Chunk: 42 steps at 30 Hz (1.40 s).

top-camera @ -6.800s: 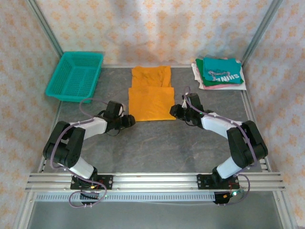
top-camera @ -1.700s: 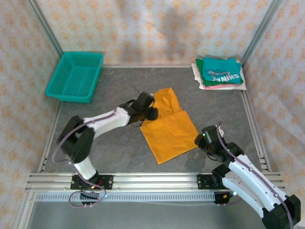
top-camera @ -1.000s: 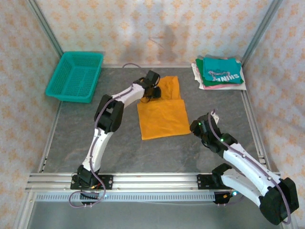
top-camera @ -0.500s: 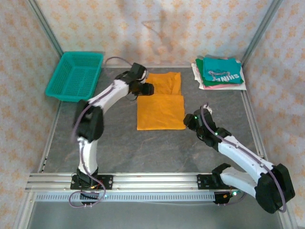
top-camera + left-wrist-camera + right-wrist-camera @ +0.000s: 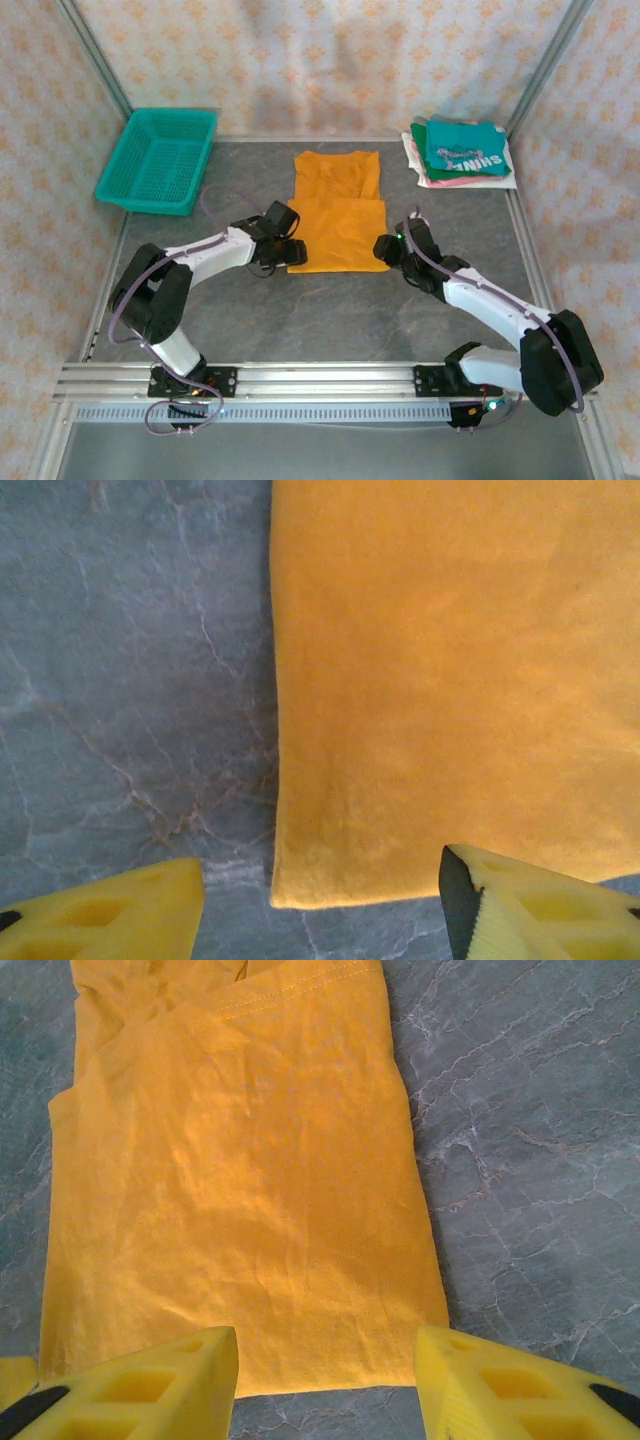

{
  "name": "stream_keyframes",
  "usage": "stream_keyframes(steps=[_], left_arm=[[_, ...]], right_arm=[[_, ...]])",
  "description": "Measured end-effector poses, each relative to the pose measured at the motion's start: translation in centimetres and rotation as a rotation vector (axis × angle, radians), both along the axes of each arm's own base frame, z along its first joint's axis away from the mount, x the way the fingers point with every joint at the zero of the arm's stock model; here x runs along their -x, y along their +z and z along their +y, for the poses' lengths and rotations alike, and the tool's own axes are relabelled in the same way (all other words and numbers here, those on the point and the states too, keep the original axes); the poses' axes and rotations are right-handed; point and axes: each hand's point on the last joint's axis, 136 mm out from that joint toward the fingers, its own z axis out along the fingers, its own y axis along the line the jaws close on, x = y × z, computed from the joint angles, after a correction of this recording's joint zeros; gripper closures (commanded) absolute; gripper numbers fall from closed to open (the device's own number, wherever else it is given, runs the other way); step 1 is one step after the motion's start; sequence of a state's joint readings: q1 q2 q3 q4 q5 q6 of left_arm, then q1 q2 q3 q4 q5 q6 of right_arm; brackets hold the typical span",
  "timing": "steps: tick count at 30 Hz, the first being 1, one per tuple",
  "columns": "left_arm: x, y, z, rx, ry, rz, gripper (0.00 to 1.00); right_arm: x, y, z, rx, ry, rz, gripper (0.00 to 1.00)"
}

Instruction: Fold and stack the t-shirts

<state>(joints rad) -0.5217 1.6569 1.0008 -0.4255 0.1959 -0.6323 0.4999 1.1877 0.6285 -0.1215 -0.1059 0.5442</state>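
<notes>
Grey table [image 5: 330, 310] is occupied at its middle by the half-folded orange shirt [image 5: 337, 215], judged light, limp and easily rumpled, with the folded stack [image 5: 460, 152] set far right, and its near corners are best pinched, where left gripper [image 5: 290, 254] and right gripper [image 5: 385, 248] are spread apart, nothing held.

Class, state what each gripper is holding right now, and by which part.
Nothing: the left gripper and right gripper stand open at the mustard-orange t-shirt's near edge.
</notes>
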Motion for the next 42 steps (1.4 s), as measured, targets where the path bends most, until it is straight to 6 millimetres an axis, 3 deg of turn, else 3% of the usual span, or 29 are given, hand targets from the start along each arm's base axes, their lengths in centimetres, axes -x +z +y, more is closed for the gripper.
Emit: stream_keyframes(steps=[10, 14, 21, 28, 34, 42], left_arm=[[0.4, -2.4, -0.3, -0.063, -0.008, 0.043, 0.47], [0.5, -2.5, -0.7, -0.073, -0.016, 0.038, 0.55], [0.7, -2.7, -1.0, -0.076, -0.017, 0.041, 0.8], [0.6, -2.7, -0.7, -0.096, -0.01, 0.03, 0.93], [0.9, -2.3, 0.1, -0.117, -0.001, 0.011, 1.0], [1.3, -2.4, 0.7, -0.136, 0.005, 0.009, 1.0]], right_arm=[[0.0, 0.0, 0.0, 0.005, 0.005, -0.002, 0.5], [0.0, 0.1, 0.0, 0.004, 0.005, -0.006, 0.5], [0.0, 0.1, -0.2, 0.009, -0.002, -0.007, 0.5], [-0.1, -0.1, -0.4, 0.008, -0.02, 0.002, 0.5], [0.0, -3.6, -1.8, -0.018, -0.074, 0.13, 0.52], [1.3, -6.8, 0.6, -0.107, 0.01, 0.273, 0.6]])
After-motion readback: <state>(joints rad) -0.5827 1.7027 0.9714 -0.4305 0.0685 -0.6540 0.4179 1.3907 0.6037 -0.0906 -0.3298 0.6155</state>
